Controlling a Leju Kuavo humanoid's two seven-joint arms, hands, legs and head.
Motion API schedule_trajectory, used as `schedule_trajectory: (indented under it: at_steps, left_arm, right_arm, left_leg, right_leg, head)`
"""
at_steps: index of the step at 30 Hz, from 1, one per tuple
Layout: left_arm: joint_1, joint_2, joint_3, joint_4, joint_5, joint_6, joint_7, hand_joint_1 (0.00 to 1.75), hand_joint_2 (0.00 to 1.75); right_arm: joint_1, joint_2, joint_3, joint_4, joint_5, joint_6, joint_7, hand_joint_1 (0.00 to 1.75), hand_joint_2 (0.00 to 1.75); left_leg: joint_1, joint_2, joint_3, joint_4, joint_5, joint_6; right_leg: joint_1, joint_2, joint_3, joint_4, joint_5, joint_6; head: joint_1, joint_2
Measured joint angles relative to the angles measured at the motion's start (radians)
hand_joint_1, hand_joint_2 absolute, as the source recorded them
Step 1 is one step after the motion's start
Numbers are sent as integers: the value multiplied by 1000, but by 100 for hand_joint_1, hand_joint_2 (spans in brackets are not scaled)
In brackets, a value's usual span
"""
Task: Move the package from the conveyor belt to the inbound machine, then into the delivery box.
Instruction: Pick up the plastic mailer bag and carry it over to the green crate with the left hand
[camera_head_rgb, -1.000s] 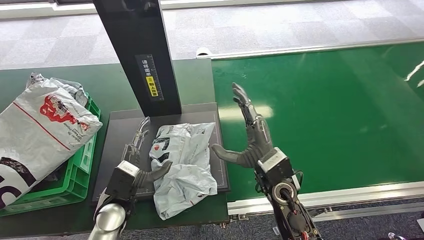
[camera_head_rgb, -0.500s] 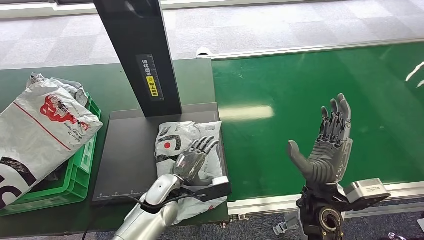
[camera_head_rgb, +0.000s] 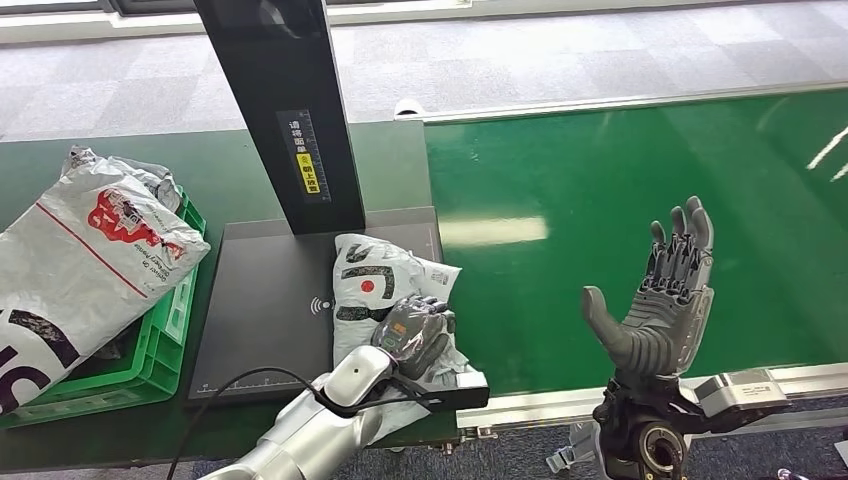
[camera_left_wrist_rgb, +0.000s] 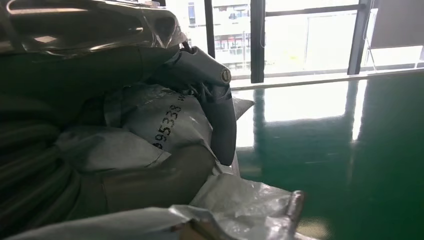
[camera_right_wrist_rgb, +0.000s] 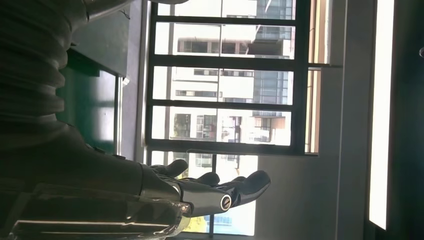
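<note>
A crumpled silver package (camera_head_rgb: 385, 290) with black and red print lies on the right part of the dark inbound machine plate (camera_head_rgb: 260, 320). My left hand (camera_head_rgb: 415, 335) grips its near end, fingers curled into the plastic; the left wrist view shows the thumb (camera_left_wrist_rgb: 220, 107) pressed over the package (camera_left_wrist_rgb: 165, 125). My right hand (camera_head_rgb: 665, 300) is raised above the green conveyor belt (camera_head_rgb: 620, 170), palm up, fingers spread, holding nothing, also seen in the right wrist view (camera_right_wrist_rgb: 205, 192). The green delivery box (camera_head_rgb: 165, 340) stands at the left.
A large silver bag with red print (camera_head_rgb: 85, 260) fills the green box and overhangs it. The machine's black post (camera_head_rgb: 290, 110) rises behind the plate. A metal rail (camera_head_rgb: 660, 390) runs along the belt's near edge.
My left hand has swung over the package and closed its fingers on the near end, and the package has shifted and bunched up. My right hand has pulled back to the right and turned palm up.
</note>
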Motion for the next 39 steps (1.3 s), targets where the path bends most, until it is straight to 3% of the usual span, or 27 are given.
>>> schedule_trajectory:
  at_steps: [16,21,24,28,34,39]
  left_arm:
    - [-12,0,6,7,2,10,-9,175,175]
    - [22,11,32,-54,46,120,-56,175,175]
    - [73,36,70,-212,78,150,-77,175,175]
    - [145,82,133,-522,113,213,-134,175,175]
    - [241,84,290,-1044,217,347,-417,175,175]
    - [275,59,415,-1281,297,349,-554,175,175]
  right_arm:
    - [0,6,-14,0,2,3,0,0,175]
    - [3,6,-17,0,4,0,4,0,175]
    - [16,6,-21,-5,6,-17,6,0,175]
    - [41,7,-32,-26,3,-45,4,0,175]
    - [103,15,-56,-75,3,-99,-11,0,175]
    - [121,25,-69,-98,2,-107,-14,0,175]
  left_leg:
    - [0,0,0,0,0,0]
    - [0,1,-2,0,1,0]
    - [0,1,-5,0,1,0]
    - [0,1,-9,0,1,0]
    - [0,1,-15,0,1,0]
    - [0,1,-16,0,1,0]
  right_leg:
    - [0,0,-1,0,0,0]
    - [0,1,-2,0,1,0]
    - [0,1,-6,0,1,0]
    - [0,1,-10,1,1,0]
    - [0,1,-16,1,1,0]
    - [0,1,-17,1,0,0]
  head:
    - [0,0]
    - [0,0]
    - [0,0]
    - [0,0]
    - [0,0]
    - [0,0]
